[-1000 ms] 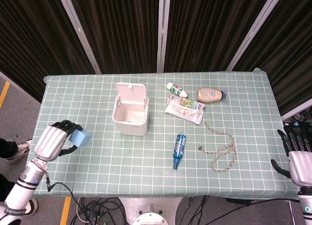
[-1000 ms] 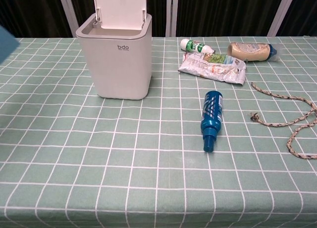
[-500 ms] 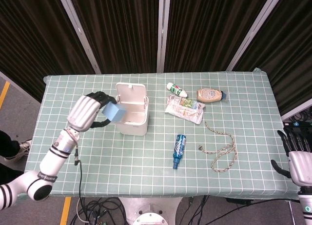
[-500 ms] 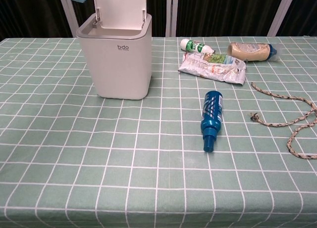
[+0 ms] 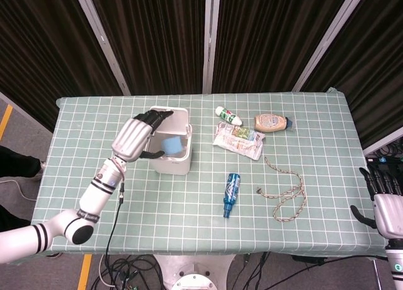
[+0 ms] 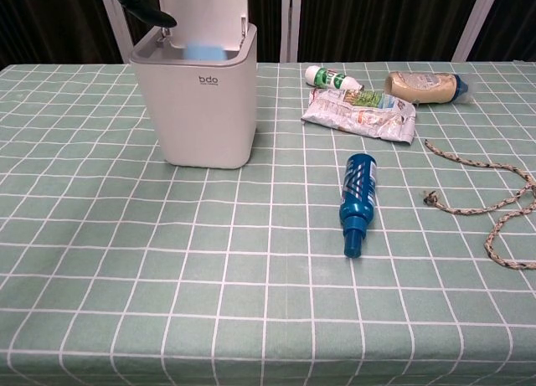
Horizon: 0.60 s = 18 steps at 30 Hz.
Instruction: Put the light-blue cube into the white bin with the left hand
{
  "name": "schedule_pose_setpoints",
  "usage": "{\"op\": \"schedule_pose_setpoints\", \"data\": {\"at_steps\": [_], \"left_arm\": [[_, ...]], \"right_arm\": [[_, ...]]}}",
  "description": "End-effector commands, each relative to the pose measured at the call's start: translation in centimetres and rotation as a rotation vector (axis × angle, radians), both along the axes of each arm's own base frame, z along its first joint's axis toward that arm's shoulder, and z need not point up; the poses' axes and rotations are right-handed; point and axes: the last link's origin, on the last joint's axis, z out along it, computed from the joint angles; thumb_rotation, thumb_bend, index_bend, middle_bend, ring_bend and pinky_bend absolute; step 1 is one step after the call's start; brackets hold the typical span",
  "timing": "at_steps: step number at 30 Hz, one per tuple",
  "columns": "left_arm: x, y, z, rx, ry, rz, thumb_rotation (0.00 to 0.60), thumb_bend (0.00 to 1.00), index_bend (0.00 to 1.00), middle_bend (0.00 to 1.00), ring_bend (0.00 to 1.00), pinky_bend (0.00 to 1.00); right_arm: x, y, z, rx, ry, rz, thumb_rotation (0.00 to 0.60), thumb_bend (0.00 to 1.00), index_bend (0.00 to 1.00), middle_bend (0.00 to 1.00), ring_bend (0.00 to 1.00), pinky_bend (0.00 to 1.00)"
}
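The light-blue cube (image 5: 169,143) shows as a blurred patch inside the mouth of the white bin (image 5: 171,165), with no finger on it. In the chest view the cube (image 6: 203,49) sits just at the rim of the bin (image 6: 201,110), in front of the raised lid. My left hand (image 5: 135,136) hovers over the bin's left edge with its fingers spread and nothing in them; its dark fingertips (image 6: 142,5) show at the top of the chest view. My right hand (image 5: 381,202) hangs off the table's front right corner, fingers apart and empty.
A blue bottle (image 5: 230,194) lies in the middle of the table, a rope (image 5: 288,190) to its right. Behind them lie a crumpled packet (image 5: 238,139), a small white-and-green bottle (image 5: 228,116) and a tan sauce bottle (image 5: 272,122).
My left hand moved right from beside the bin to over its left edge and let go of the cube, which now sits in the bin's mouth. The right hand has stayed still.
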Motion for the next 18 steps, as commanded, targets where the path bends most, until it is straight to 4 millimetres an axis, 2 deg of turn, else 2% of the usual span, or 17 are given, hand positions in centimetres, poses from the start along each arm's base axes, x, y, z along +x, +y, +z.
{"op": "schedule_pose_setpoints", "data": {"at_steps": [1, 4, 6, 11, 14, 18], "left_arm": [[-1.8, 1.4, -1.2, 0.023, 0.009, 0.063, 0.600, 0.00, 0.09, 0.18, 0.15, 0.33], [-4.1, 0.3, 0.8, 0.086, 0.031, 0.087, 0.600, 0.00, 0.09, 0.18, 0.15, 0.32], [-6.8, -1.6, 2.7, 0.140, 0.057, 0.126, 0.600, 0.00, 0.10, 0.18, 0.15, 0.31], [-14.9, -8.9, 5.9, 0.231, 0.154, 0.281, 0.600, 0.00, 0.13, 0.18, 0.15, 0.29], [-18.3, -13.0, 6.9, 0.267, 0.179, 0.357, 0.600, 0.00, 0.13, 0.18, 0.14, 0.28], [-21.2, -16.0, 7.0, 0.264, 0.192, 0.425, 0.600, 0.00, 0.13, 0.18, 0.14, 0.27]], "right_arm": [[0.0, 0.0, 0.1, -0.005, -0.001, 0.002, 0.600, 0.18, 0.00, 0.00, 0.00, 0.00], [0.0, 0.2, 0.3, -0.011, -0.005, 0.005, 0.600, 0.18, 0.00, 0.00, 0.00, 0.00], [0.0, 0.3, 0.4, -0.012, -0.006, 0.010, 0.600, 0.18, 0.00, 0.00, 0.00, 0.00], [0.3, 0.7, 0.4, -0.015, -0.003, 0.025, 0.600, 0.18, 0.00, 0.00, 0.00, 0.00], [0.4, 0.7, 0.1, -0.012, -0.002, 0.029, 0.600, 0.18, 0.00, 0.00, 0.00, 0.00], [0.6, 0.6, -0.4, 0.003, 0.002, 0.029, 0.600, 0.18, 0.00, 0.00, 0.00, 0.00]]}}
